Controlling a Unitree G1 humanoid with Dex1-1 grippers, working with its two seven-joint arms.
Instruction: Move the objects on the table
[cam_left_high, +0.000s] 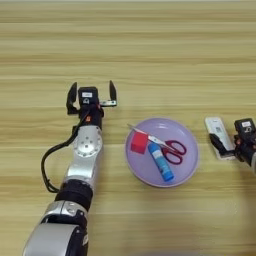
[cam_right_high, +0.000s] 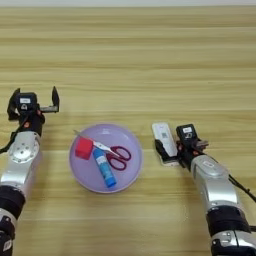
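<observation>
Right gripper (cam_right_high: 169, 148) sits right beside the white remote (cam_right_high: 164, 141), its left black finger at the near end and the other spread clear, so they do not squeeze it. That remote lies flat on the wooden table (cam_right_high: 150, 60), just right of the round purple plate (cam_right_high: 129, 172). On the plate rest the red cube (cam_right_high: 84, 148), the blue glue stick (cam_right_high: 105, 171) and the red-handled scissors (cam_right_high: 116, 154). Left gripper (cam_left_high: 92, 95) is far left of the plate, its fingers spread wide, holding nothing.
</observation>
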